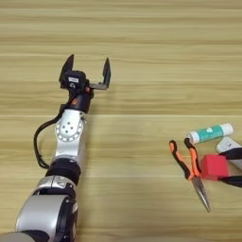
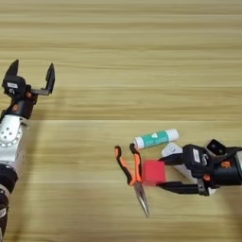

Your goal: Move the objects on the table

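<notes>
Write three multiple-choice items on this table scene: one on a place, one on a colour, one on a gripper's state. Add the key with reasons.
1. Where does the tube lie relative to the pliers?
A. Behind them and to the right
B. On their left
C. On top of them

2. What colour is the cube?
A. Blue
B. Red
C. Green

3. How is the left gripper?
A. Shut on the tube
B. Shut on nothing
C. Open, holding nothing

Key: 1 A, the tube sits farther up the table, right of the handles. 2 B, it is plainly red, between the right gripper's fingers. 3 C, its fingers stand spread over bare wood.
</notes>
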Robot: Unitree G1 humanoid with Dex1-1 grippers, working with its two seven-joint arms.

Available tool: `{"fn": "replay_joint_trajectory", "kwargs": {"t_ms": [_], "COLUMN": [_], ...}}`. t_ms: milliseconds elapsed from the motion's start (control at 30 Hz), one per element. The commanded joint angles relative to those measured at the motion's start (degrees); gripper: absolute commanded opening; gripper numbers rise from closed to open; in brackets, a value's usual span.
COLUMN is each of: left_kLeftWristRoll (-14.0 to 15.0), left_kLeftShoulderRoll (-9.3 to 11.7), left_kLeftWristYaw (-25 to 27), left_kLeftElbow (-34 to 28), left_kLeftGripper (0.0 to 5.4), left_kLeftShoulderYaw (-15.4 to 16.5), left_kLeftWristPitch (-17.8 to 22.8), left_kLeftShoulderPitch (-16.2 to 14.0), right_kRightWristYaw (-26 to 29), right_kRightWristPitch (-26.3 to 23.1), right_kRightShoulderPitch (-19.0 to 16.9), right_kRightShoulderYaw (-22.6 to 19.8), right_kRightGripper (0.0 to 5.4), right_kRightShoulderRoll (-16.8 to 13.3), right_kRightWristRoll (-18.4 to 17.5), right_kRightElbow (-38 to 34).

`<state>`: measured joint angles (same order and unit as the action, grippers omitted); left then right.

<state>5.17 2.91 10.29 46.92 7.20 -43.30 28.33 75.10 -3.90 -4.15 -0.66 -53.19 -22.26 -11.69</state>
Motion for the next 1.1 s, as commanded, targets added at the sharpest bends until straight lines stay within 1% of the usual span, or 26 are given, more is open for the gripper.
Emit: {"fn": "replay_joint_trajectory", "kwargs": {"t_ms": [33,133,233,300,367,433,533,567,600,633,667,733,800,867,1000,1100], "left_kLeftWristRoll": [0.87,1.28,1.67,2.14,3.25,3.2,1.75,1.69,2.48,3.12,3.45,5.85,8.34,10.4,12.15,13.16], "left_kLeftShoulderRoll": [0.24,0.29,0.29,0.31,0.35,1.29,2.93,3.44,4.24,4.96,5.84,7.52,9.01,10.64,14.1,15.62], "left_kLeftWristYaw": [0.62,1.06,1.99,3.39,4.82,5.79,7.96,9.08,11.37,13.4,15.5,19.92,23.36,26.57,32.92,36.07], "left_kLeftElbow": [0.42,-0.23,-1.61,-3.29,-6.03,-10.72,-18.16,-20.71,-24.14,-26.84,-29.5,-35.07,-38.95,-41.69,-46.3,-48.84], "left_kLeftGripper": [5.4,5.4,5.4,5.4,5.4,5.4,5.4,5.4,5.4,5.4,5.4,5.4,5.4,5.4,5.4,5.4], "left_kLeftShoulderYaw": [0.33,0.5,0.11,-0.47,-0.77,-1.43,-3.85,-4.77,-6.18,-7.36,-8.62,-10.32,-10.76,-11.11,-12.73,-13.57], "left_kLeftWristPitch": [0.22,0.58,1.48,2.75,5.47,8.64,15.01,17.13,20.05,22.07,23.15,27.04,30.24,32.88,35.03,36.52], "left_kLeftShoulderPitch": [0.62,0.23,-0.75,-1.82,-3.38,-6.35,-10.63,-11.91,-13.53,-14.83,-16.19,-18.74,-20.06,-20.76,-22.13,-22.48], "right_kRightWristYaw": [-0.97,-1.64,-2.66,-3.26,-3.72,-4.5,-5.63,-5.95,-6.12,-6.23,-6.36,-6.38,-6.24,-6.03,-5.2,-4.21], "right_kRightWristPitch": [-1.25,-1.93,-2.73,-3.19,-3.66,-4.9,-5.78,-5.91,-6.08,-6.22,-6.35,-6.68,-7.04,-7.42,-8.03,-8.78], "right_kRightShoulderPitch": [3.65,5.67,7.99,8.83,9.25,10.1,12.04,12.68,13.33,13.82,14.27,15.24,16.03,16.61,17.45,18.11], "right_kRightShoulderYaw": [-2.06,-2.69,-2.53,-1.86,-1.0,0.16,1.98,2.49,2.94,3.25,3.55,4.08,4.48,4.72,5.07,5.53], "right_kRightGripper": [2.3,2.3,2.3,2.3,2.3,2.3,2.3,2.3,2.3,2.3,2.3,2.3,2.3,2.3,2.3,2.3], "right_kRightShoulderRoll": [-0.13,-0.02,1.07,1.81,2.66,3.44,4.77,5.19,5.59,5.86,6.04,6.38,6.48,6.37,5.41,4.43], "right_kRightWristRoll": [-1.58,-2.39,-2.78,-2.65,-2.35,-2.25,-1.38,-1.11,-0.97,-0.91,-0.88,-0.74,-0.7,-0.72,-0.48,-0.27], "right_kRightElbow": [-0.88,-1.29,-1.21,-1.18,-1.6,-2.92,-3.1,-3.05,-3.05,-3.06,-3.03,-2.94,-2.98,-3.18,-3.55,-4.21]}}
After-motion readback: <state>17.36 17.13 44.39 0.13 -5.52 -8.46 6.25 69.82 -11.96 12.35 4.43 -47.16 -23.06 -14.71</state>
